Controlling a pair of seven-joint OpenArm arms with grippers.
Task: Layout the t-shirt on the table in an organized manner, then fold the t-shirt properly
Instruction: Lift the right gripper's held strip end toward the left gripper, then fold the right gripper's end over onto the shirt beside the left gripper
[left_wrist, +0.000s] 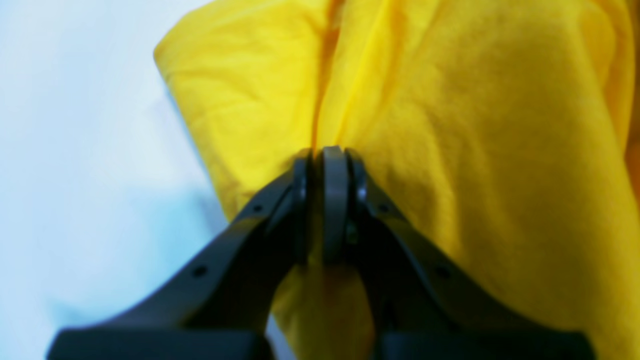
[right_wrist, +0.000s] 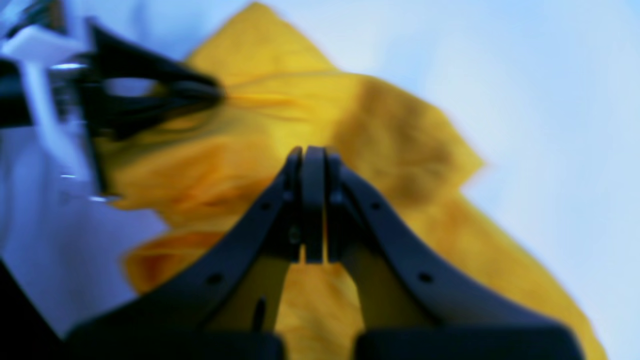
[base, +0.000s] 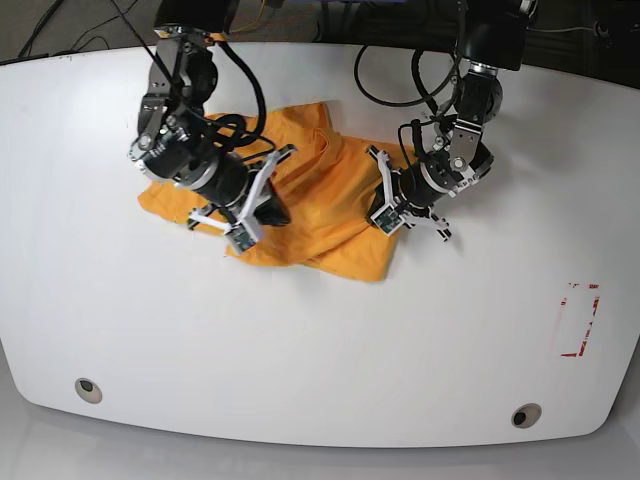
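Glossy white curved-edge table (base: 320, 340) carries crumpled orange-yellow cotton t-shirt (base: 310, 215). Left gripper (left_wrist: 327, 160) pinches a fabric fold; right gripper (right_wrist: 312, 157) clenched, grasp uncertain. Layout step; next, spread apart.

The right gripper (right_wrist: 314, 155) has its fingers (right_wrist: 292, 172) pressed together above the crumpled t-shirt (right_wrist: 400, 150), which lies on the white bench (right_wrist: 550, 100). The left gripper (right_wrist: 217, 95) pinches the fabric at right in the base view.
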